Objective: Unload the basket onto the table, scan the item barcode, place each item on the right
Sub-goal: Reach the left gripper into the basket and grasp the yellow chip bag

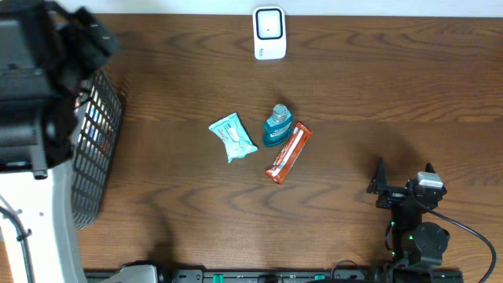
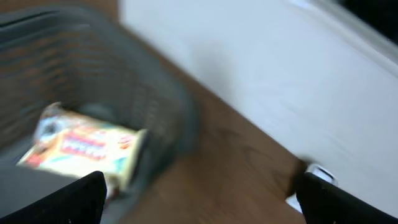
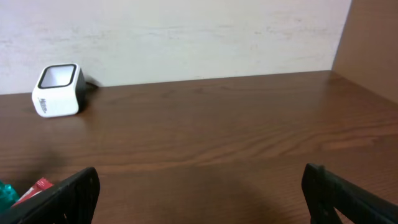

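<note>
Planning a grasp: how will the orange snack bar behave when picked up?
The orange snack bar lies flat, so probably light and unlikely to roll. Its glossy wrapper may slip or crinkle when gripped. It seems to touch the teal bottle, which could shift.

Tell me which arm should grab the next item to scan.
Left. The right claw stands still near the orange snack-bar wrapper, with the white barcode scanner ahead; the left claw is open and already moving over the dark wire basket.

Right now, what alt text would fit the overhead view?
A teal pouch, a blue bottle and an orange snack bar sit clustered on the wooden table, a white scanner at its far edge. A black wire basket stands left; the right gripper is open, lower right.
</note>
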Robot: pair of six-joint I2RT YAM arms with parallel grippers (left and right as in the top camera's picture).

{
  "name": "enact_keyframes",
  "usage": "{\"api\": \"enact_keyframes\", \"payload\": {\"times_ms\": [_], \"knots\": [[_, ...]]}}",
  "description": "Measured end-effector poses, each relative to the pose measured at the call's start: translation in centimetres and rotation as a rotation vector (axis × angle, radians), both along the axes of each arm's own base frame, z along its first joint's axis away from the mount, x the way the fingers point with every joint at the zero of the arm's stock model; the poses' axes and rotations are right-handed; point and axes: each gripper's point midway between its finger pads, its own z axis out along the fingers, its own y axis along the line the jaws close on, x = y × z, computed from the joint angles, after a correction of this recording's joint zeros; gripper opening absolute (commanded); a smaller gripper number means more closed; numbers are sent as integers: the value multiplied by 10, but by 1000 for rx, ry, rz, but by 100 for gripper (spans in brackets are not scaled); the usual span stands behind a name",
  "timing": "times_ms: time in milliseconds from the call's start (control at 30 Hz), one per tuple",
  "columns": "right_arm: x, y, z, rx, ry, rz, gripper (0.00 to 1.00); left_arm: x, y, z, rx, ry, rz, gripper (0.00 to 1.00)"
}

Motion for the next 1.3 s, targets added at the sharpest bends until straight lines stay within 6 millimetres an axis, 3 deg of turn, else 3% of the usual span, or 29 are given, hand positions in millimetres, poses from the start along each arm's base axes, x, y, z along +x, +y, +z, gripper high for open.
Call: {"api": "enact_keyframes", "payload": {"times_ms": [133,300,433,967,1300], "knots": [[0,0,0,0,0,0,99,-19,54,-21,-88,54,215,98],[0,0,0,0,0,0,99,-37,119,-61,-234,122,502,98],[0,0,0,0,0,0,99,-34,149,-94,-328,168,607,98],[0,0,0,0,0,0,99,27,186,-258,-604,393,814,98],[0,0,0,0,0,0,99,49,190,-341,-662,494,835,98]]}}
